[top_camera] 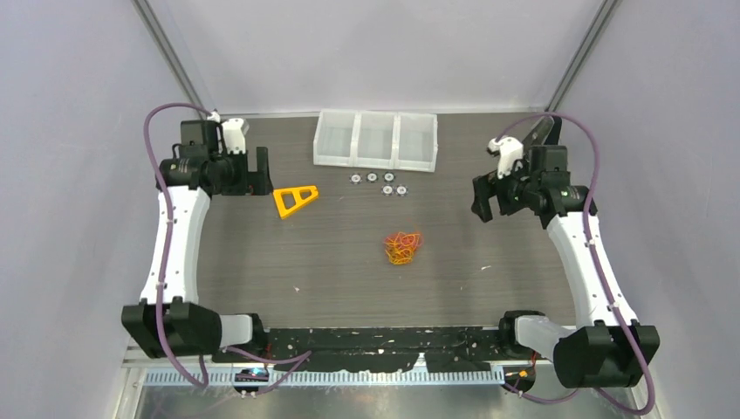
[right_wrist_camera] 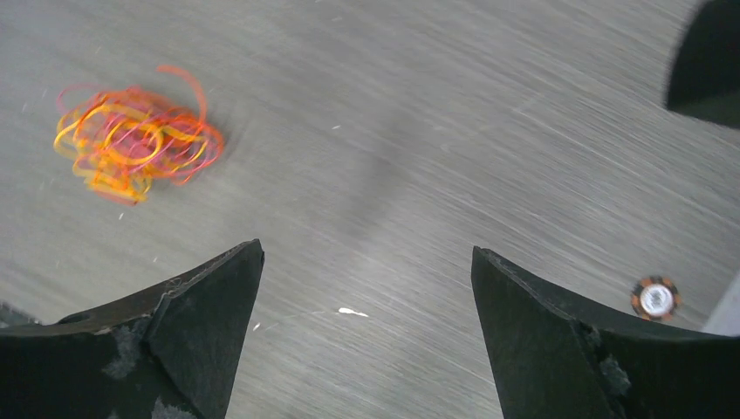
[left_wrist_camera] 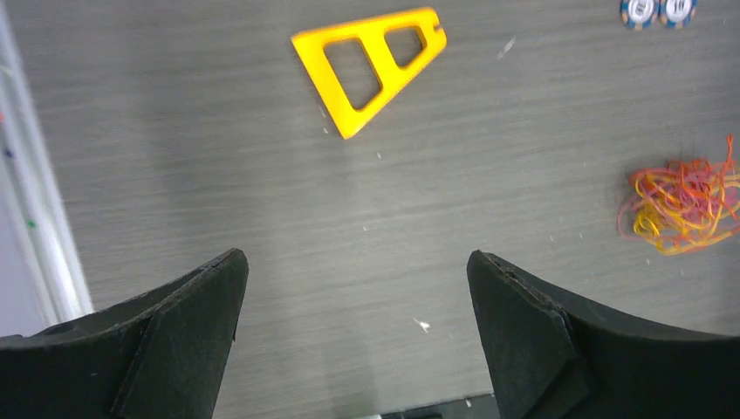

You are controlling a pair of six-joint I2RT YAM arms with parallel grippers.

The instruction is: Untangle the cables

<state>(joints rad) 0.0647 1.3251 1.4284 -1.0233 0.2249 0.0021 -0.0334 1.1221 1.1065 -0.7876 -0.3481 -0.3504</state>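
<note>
One tangle of thin yellow, orange, red cables (top_camera: 402,248), right of centre, left gripper (left_wrist_camera: 355,255) and right gripper (right_wrist_camera: 367,248) spread wide, empty.

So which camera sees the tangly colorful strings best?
The right wrist view: the cables show whole and biggest there, with separate loops visible, though slightly blurred. The left wrist view has the cables pushed against its right edge. The top view shows only a tiny clump.
</note>
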